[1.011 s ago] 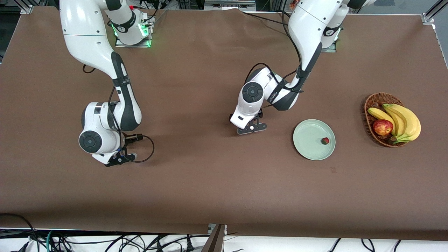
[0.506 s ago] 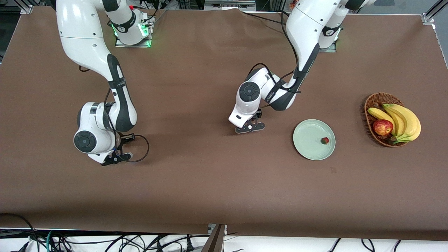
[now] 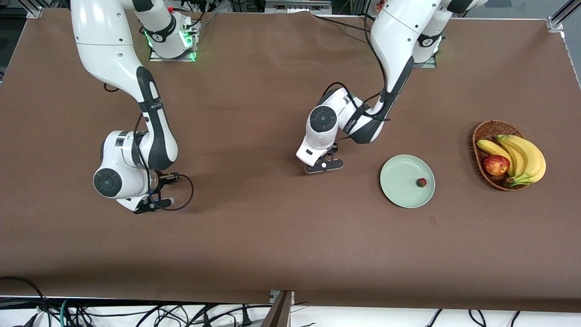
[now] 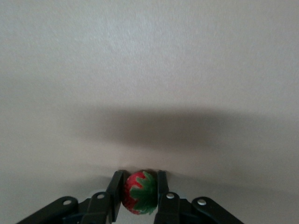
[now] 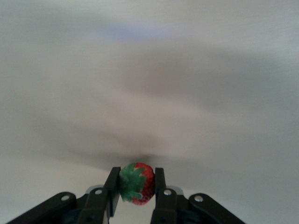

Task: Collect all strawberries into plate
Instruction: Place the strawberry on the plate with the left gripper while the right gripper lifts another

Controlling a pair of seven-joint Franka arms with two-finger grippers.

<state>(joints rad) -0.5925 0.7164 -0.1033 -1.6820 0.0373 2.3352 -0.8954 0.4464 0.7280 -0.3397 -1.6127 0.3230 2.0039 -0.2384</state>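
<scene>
While down over the brown table [image 3: 254, 236] near its middle, left gripper [image 3: 323, 166] closed on a strawberry [image 4: 139, 192], fingers [image 4: 115, 189] pressed to either side of it. Seen only in the left wrist view; from the front, berry hidden under the gripper body. Berry red, with green leafy top turned toward the wrist camera.

Right gripper [image 3: 152, 205] over the table toward the right arm's end, likewise clamped on a second strawberry [image 5: 136, 183], one finger on each flank. Again shown by the right wrist view alone; from the front, only the black gripper and a looping cable visible. Cannot tell from either wrist view whether the held berries touch the table.

Third strawberry [image 3: 421, 182] lying in the plate [image 3: 396, 184], close to the rim on the side toward the basket [image 3: 482, 132]. Plate toward the left arm's end, apart from both grippers. Basket holding bananas [image 3: 522, 156] and an apple [image 3: 495, 165], nearer the table's end than the plate.
</scene>
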